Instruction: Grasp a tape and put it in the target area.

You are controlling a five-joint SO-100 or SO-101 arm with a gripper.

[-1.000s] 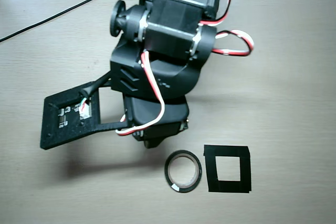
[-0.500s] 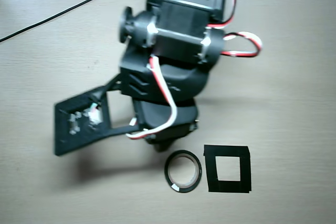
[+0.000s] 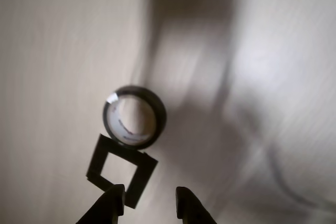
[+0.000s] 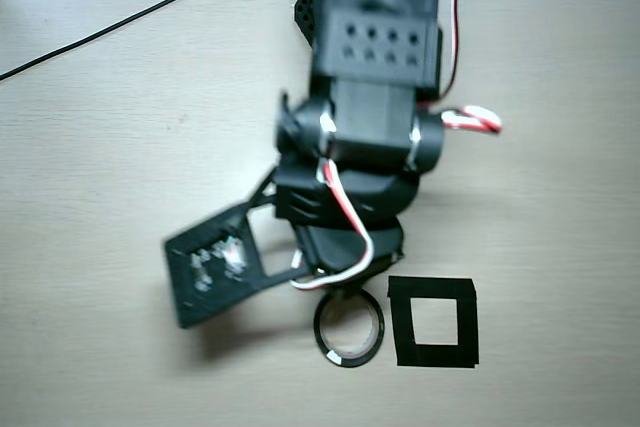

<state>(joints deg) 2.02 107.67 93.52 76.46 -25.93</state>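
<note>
Surface: a pale wooden table [image 4: 90, 147] with fine grain fills both views; no wall, floor or window shows.
Grain: it runs left to right in the overhead view, roughly top to bottom in the wrist view.
Cable: a thin black cable [image 4: 120, 22] crosses the upper left of the overhead view.
Light: soft and even overhead; in the wrist view broad blurred shadows [image 3: 210, 129] fall across the centre and lower right.
Sharpness: the wrist view is blurred.
</note>
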